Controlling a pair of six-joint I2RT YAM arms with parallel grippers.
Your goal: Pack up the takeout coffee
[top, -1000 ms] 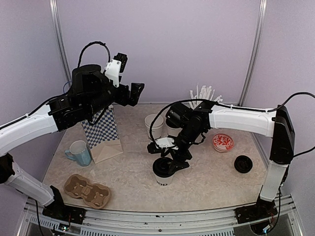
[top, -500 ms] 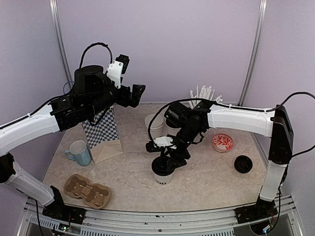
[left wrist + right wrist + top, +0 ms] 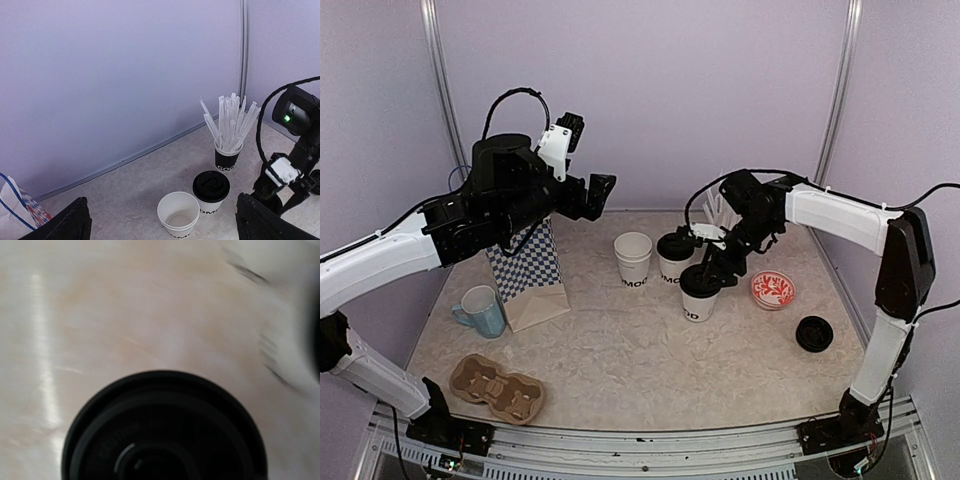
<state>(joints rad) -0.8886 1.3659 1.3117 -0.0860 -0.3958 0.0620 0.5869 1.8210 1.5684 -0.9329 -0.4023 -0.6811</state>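
Observation:
Four white takeout coffee cups with black lettering stand mid-table. Two are open cups, nested in a stack. Beside them is a cup with a black lid (image 3: 674, 257) (image 3: 211, 191). The other lidded cup (image 3: 697, 297) is just right of them, with my right gripper (image 3: 711, 271) shut on it from above. Its black lid (image 3: 165, 435) fills the bottom of the blurred right wrist view, where no fingers show. My left gripper (image 3: 601, 191) (image 3: 162, 222) hangs open high over the table's back left, holding nothing.
A blue-checked paper bag (image 3: 528, 275) stands at the left, a light-blue mug (image 3: 483, 310) in front of it. A cardboard cup carrier (image 3: 498, 388) lies front left. A black-banded cup of straws (image 3: 227, 156), a red-patterned dish (image 3: 773, 290) and a loose black lid (image 3: 814, 333) are at the right.
My right gripper closed on the lidded cup at front centre and carried it back and to the right, beside the other cups. The left arm has barely moved.

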